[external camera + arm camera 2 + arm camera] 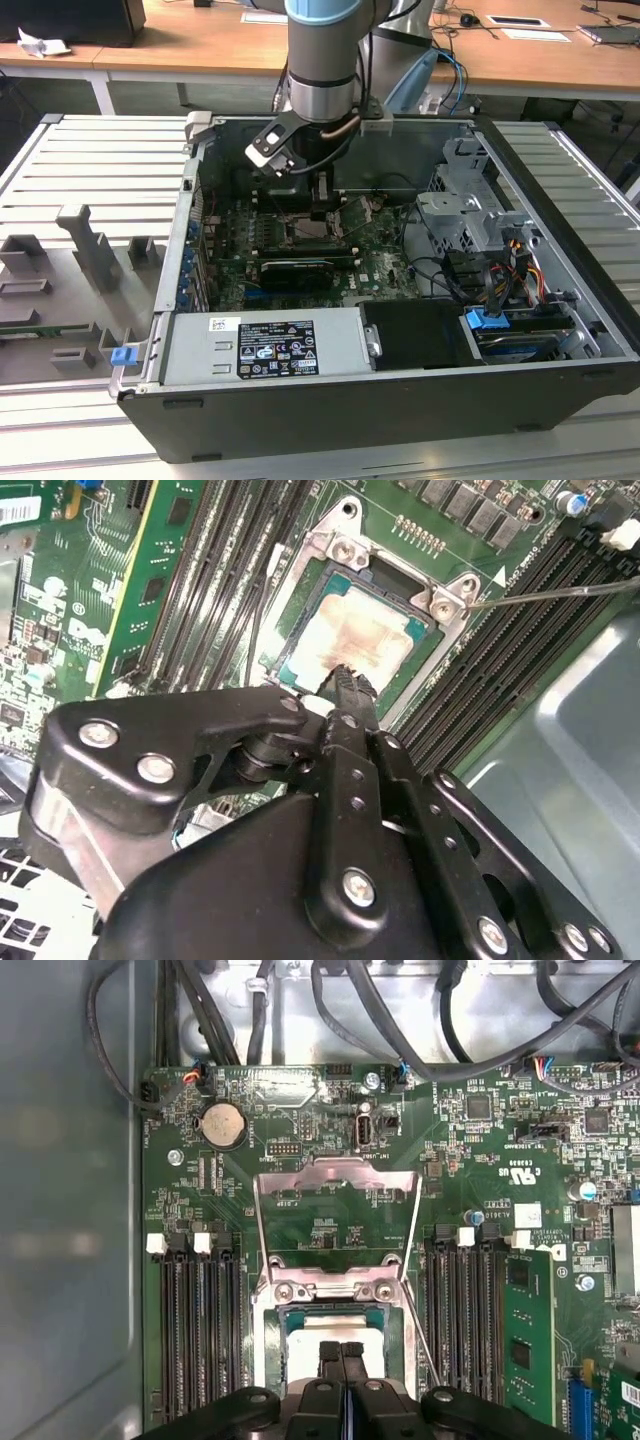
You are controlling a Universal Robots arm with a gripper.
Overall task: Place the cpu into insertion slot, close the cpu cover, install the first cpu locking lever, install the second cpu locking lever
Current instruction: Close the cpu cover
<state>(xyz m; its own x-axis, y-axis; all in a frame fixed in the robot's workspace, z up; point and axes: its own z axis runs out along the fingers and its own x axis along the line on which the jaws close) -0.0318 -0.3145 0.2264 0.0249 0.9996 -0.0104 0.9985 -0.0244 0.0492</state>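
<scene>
Pincer point(341, 1350) clenched empty, tips over cpu point(355, 635) seated in insertion slot point(392, 577), cpu cover point(335, 1170) open

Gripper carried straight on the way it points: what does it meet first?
The gripper points down onto the cpu lying in the insertion slot, so the cpu's metal face comes first. The cpu cover is swung open, clear of that line. Contact may already exist; depth is unclear.

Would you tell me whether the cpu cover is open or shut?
Open: the cpu cover lies swung back, its frame clear of the cpu, which sits uncovered.
</scene>
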